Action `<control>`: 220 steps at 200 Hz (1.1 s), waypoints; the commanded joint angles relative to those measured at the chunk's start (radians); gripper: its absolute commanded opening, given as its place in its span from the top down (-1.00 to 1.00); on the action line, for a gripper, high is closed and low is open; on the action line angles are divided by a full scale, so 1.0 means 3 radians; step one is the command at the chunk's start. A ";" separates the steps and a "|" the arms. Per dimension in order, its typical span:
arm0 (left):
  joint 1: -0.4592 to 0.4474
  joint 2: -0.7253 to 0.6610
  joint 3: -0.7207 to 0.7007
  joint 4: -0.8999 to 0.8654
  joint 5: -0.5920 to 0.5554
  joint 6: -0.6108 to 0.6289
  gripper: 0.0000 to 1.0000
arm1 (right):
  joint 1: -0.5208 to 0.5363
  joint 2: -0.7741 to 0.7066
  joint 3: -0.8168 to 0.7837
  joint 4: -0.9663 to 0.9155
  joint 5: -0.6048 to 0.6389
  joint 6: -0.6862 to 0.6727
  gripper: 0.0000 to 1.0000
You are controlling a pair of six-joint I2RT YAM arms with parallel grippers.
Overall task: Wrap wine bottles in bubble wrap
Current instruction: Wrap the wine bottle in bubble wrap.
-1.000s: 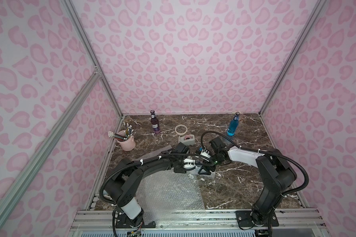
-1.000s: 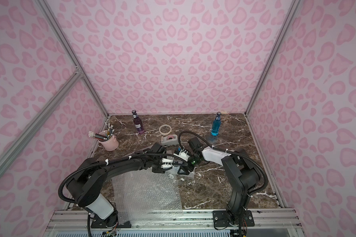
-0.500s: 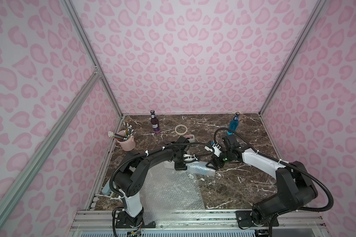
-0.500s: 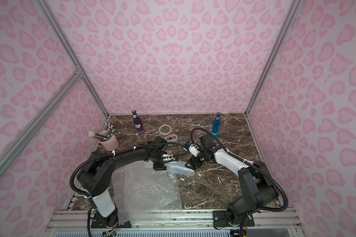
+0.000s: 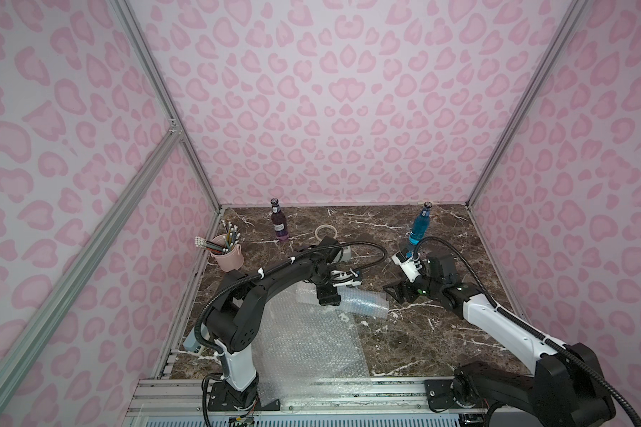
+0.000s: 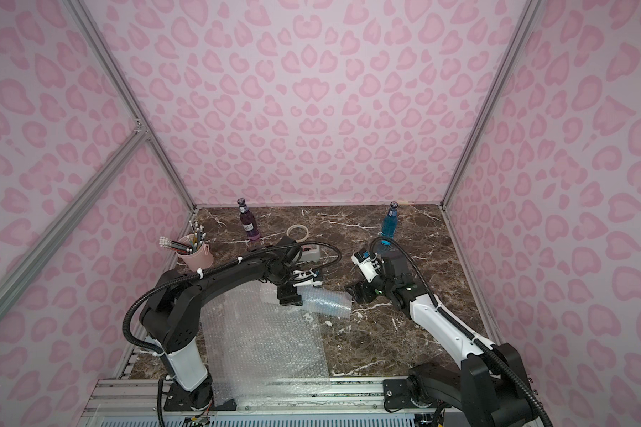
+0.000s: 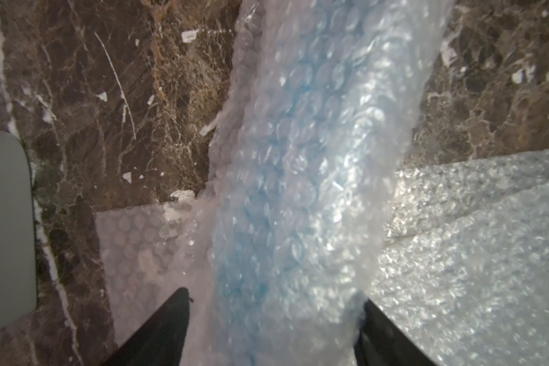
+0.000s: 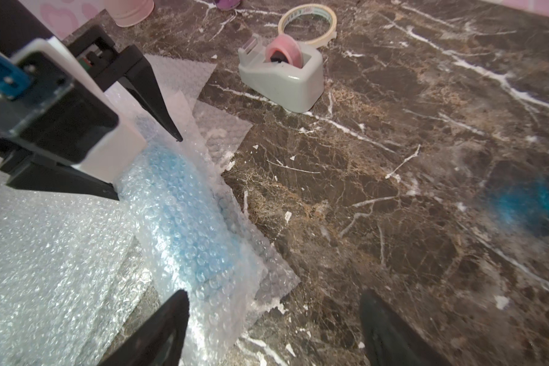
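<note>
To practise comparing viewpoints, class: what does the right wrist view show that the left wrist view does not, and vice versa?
Only the right wrist view: tape roll, pink tape, cup, right fingers. Only the left wrist view: nothing new, just a closer look at the wrapped blue bottle. Both: that bottle, bubble wrap, left fingers, dispenser (only a grey edge in the left wrist view), table.

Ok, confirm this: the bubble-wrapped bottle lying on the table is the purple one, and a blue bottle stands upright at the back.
Not purple: the wrapped bottle shows blue in the right wrist view. The other blue bottle does stand upright at the back.
</note>
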 commanded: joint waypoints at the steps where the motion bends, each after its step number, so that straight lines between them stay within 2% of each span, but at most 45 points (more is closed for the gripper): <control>1: 0.0006 -0.0110 0.0065 -0.0115 0.0018 -0.0252 -0.62 | -0.0003 -0.0069 -0.0067 0.0210 0.0068 0.0145 -0.72; 66: 0.0042 -0.0359 0.0296 -0.0029 -0.0516 -0.1249 -0.64 | -0.0040 -0.0175 -0.0119 0.0465 0.0125 0.0320 -0.78; 92: 0.0083 -0.0261 0.0486 -0.0121 -0.0684 -0.1501 -0.67 | -0.0042 -0.0161 -0.0099 0.0562 0.0100 0.0384 -0.79; 115: 0.0101 -0.0162 0.0544 -0.0163 -0.0658 -0.1364 -0.71 | -0.0042 -0.0145 -0.0068 0.0612 0.0061 0.0398 -0.80; 146: 0.0189 0.0088 0.0895 -0.0258 -0.0488 -0.0982 -0.74 | -0.0039 -0.0099 -0.0047 0.0640 0.0040 0.0410 -0.81; 159: 0.0246 0.0293 0.1080 -0.0315 -0.0505 -0.0889 -0.73 | -0.0039 -0.0099 -0.0043 0.0661 0.0041 0.0424 -0.81; 220: 0.0424 0.1133 0.1983 -0.0513 -0.0128 -0.0540 -0.64 | -0.0041 -0.0057 -0.0017 0.0669 -0.0005 0.0408 -0.83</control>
